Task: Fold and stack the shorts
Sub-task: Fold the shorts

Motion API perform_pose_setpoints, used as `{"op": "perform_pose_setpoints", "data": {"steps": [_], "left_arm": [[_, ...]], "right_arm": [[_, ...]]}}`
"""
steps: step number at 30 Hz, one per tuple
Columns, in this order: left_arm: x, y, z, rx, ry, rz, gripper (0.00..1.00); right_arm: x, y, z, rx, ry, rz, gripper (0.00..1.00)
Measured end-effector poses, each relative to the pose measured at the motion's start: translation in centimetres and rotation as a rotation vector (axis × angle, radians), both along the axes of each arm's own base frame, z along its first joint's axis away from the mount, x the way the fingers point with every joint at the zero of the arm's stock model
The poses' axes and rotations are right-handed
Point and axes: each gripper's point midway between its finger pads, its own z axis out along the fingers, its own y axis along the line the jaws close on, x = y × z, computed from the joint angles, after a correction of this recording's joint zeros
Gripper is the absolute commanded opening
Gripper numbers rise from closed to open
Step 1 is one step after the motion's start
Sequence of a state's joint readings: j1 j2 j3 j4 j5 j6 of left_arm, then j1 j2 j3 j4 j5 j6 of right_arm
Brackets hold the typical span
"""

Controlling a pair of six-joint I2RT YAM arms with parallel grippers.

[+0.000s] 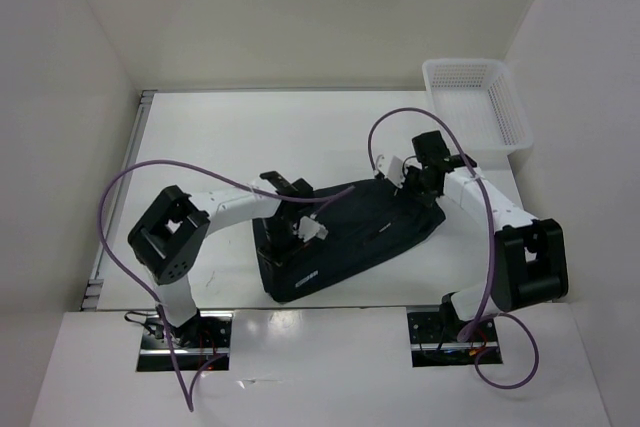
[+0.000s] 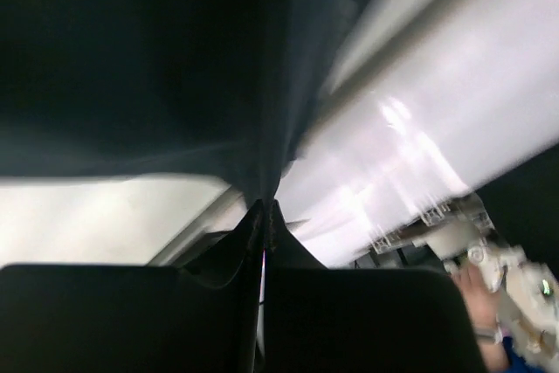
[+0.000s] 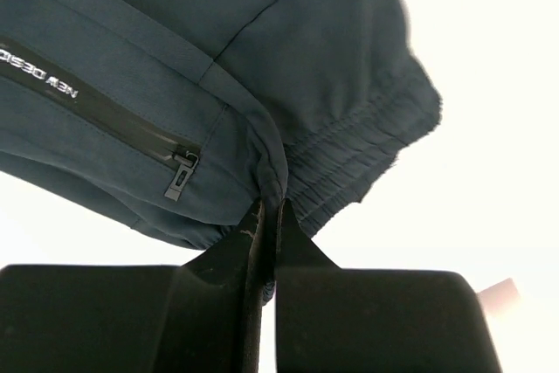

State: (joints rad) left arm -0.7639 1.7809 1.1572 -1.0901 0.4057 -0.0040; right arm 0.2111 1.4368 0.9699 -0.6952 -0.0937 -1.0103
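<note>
Left claw (image 2: pixel 265 209) and right claw (image 3: pixel 269 207), both mine, clamped shut on the shorts' (image 1: pixel 345 237) edges.
They lie mid-surface (image 1: pixel 250 137); I'd raise both edges together, evenly, so the fold lands straight.

The top external camera looks steeply down from above and behind the arm bases. It is wide enough to hold the whole white table (image 1: pixel 300 127), the mesh basket (image 1: pixel 512 107) at the far right corner and both arms. Each wrist camera looks along its own fingers from very close. The left gripper (image 2: pixel 264 209) view is blurred, the right gripper (image 3: pixel 269 211) view sharp. All three views share the shorts (image 1: pixel 340 237).
</note>
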Motion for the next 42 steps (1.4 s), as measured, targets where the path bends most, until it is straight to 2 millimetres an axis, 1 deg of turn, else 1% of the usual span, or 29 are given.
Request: {"op": "perform_pose_setpoints", "data": {"steps": [1, 2, 3, 4, 6, 8, 10, 12, 13, 15, 17, 18, 20, 21, 22, 24, 26, 28, 30, 32, 34, 36, 37, 39, 41, 42], "left_arm": [[1.0, 0.4, 0.0, 0.018, -0.029, 0.013, 0.00], [2.8, 0.7, 0.2, 0.031, -0.068, 0.040, 0.00], [5.1, 0.8, 0.3, 0.033, -0.118, 0.075, 0.00], [7.7, 0.9, 0.6, 0.033, -0.172, 0.117, 0.00], [13.8, 2.0, 1.5, 0.041, -0.315, 0.213, 0.00], [20.1, 3.5, 3.1, 0.045, -0.486, 0.309, 0.00], [25.0, 5.6, 5.5, 0.073, -0.644, 0.386, 0.00], [29.4, 7.3, 8.7, 0.093, -0.815, 0.452, 0.00], [31.2, 7.9, 10.5, 0.103, -0.896, 0.481, 0.00], [33.9, 8.6, 13.7, 0.106, -1.031, 0.528, 0.00], [35.3, 8.8, 16.1, 0.102, -1.123, 0.558, 0.00], [35.6, 8.9, 16.9, 0.101, -1.154, 0.567, 0.00], [35.2, 8.8, 17.7, 0.106, -1.178, 0.568, 0.00], [34.7, 8.7, 17.7, 0.107, -1.180, 0.561, 0.00], [33.8, 8.4, 17.4, 0.109, -1.170, 0.546, 0.00], [31.4, 7.7, 16.1, 0.116, -1.121, 0.497, 0.00], [28.4, 6.2, 14.4, 0.107, -1.040, 0.424, 0.00], [25.3, 4.5, 12.7, 0.087, -0.940, 0.342, 0.00], [21.8, 2.6, 11.1, 0.060, -0.829, 0.253, 0.00], [18.1, 1.1, 9.9, 0.039, -0.712, 0.173, 0.00], [14.8, 0.2, 9.0, 0.024, -0.607, 0.107, 0.00], [12.1, -0.2, 8.4, 0.021, -0.519, 0.059, 0.00], [11.0, -0.3, 8.2, 0.021, -0.480, 0.044, 0.00], [9.6, -0.2, 8.2, 0.021, -0.428, 0.030, 0.00], [9.2, -0.1, 8.3, 0.019, -0.406, 0.030, 0.00], [9.0, -0.2, 8.4, 0.016, -0.397, 0.029, 0.00]], "right_arm": [[0.5, 0.3, 0.6, 0.013, -0.017, -0.004, 0.00], [1.1, 0.6, 1.4, 0.032, -0.036, -0.010, 0.00], [1.7, 1.0, 2.1, 0.052, -0.052, -0.017, 0.00], [2.6, 1.5, 3.1, 0.078, -0.072, -0.029, 0.00], [5.0, 2.6, 5.5, 0.139, -0.133, -0.055, 0.00], [7.9, 3.7, 8.4, 0.206, -0.220, -0.088, 0.00], [10.4, 4.4, 11.0, 0.259, -0.308, -0.119, 0.00], [12.6, 4.7, 13.2, 0.299, -0.396, -0.153, 0.00], [13.5, 4.7, 14.0, 0.310, -0.437, -0.172, 0.00], [14.8, 4.2, 15.3, 0.317, -0.509, -0.212, 0.00], [15.6, 3.7, 15.9, 0.317, -0.552, -0.240, 0.00], [15.9, 3.5, 16.1, 0.318, -0.566, -0.253, 0.00], [16.2, 2.9, 16.2, 0.312, -0.585, -0.267, 0.00], [16.2, 2.7, 15.9, 0.308, -0.587, -0.269, 0.00], [16.1, 2.5, 15.3, 0.301, -0.583, -0.270, 0.00], [15.5, 2.1, 13.6, 0.274, -0.558, -0.261, 0.00], [14.8, 1.7, 11.6, 0.242, -0.518, -0.249, 0.00], [14.2, 1.1, 10.4, 0.220, -0.488, -0.238, 0.00], [14.0, 0.4, 10.1, 0.204, -0.480, -0.220, 0.00], [13.2, -0.1, 9.9, 0.186, -0.469, -0.181, 0.00], [11.8, -0.2, 10.0, 0.173, -0.468, -0.126, 0.00], [10.0, 0.0, 10.2, 0.166, -0.464, -0.068, 0.00], [9.0, 0.0, 10.3, 0.161, -0.462, -0.040, 0.00], [7.5, 0.2, 10.8, 0.150, -0.453, 0.012, 0.00], [6.6, 0.2, 10.9, 0.137, -0.438, 0.050, 0.00], [6.1, 0.2, 10.7, 0.128, -0.420, 0.066, 0.00]]}}
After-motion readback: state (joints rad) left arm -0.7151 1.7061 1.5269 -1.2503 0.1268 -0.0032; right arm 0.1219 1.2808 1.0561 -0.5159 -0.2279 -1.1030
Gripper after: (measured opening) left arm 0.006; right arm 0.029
